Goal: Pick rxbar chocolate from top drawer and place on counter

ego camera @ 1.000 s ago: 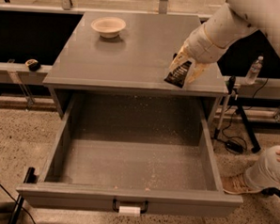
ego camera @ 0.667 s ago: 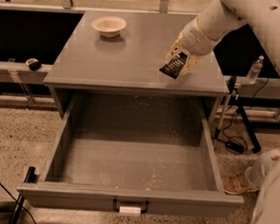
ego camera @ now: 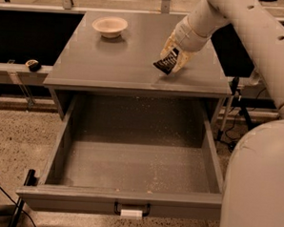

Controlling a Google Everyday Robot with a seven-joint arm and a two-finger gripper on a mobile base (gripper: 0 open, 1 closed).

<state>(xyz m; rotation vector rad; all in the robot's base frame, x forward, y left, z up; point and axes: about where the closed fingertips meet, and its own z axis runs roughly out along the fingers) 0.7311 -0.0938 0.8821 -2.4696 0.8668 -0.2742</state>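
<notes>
The rxbar chocolate (ego camera: 166, 61) is a small black wrapped bar with pale lettering, held tilted in my gripper (ego camera: 174, 57). The gripper is starting to open around the bar's upper end and holds it over the right middle of the counter (ego camera: 111, 61), with the bar's lower end at or just above the surface. The top drawer (ego camera: 134, 172) stands pulled fully open below the counter. Its speckled floor shows nothing inside. Its dark handle and white tag (ego camera: 131, 213) are at the front.
A pale round bowl (ego camera: 110, 26) sits on the counter's back left. My white arm (ego camera: 251, 30) reaches in from the upper right, and its large body (ego camera: 257, 188) fills the lower right. A small dark object (ego camera: 33, 64) lies on the ledge at left.
My gripper has carried the bar leftward and farther back, from the counter's right front edge toward its middle right, and lowered it closer to the surface.
</notes>
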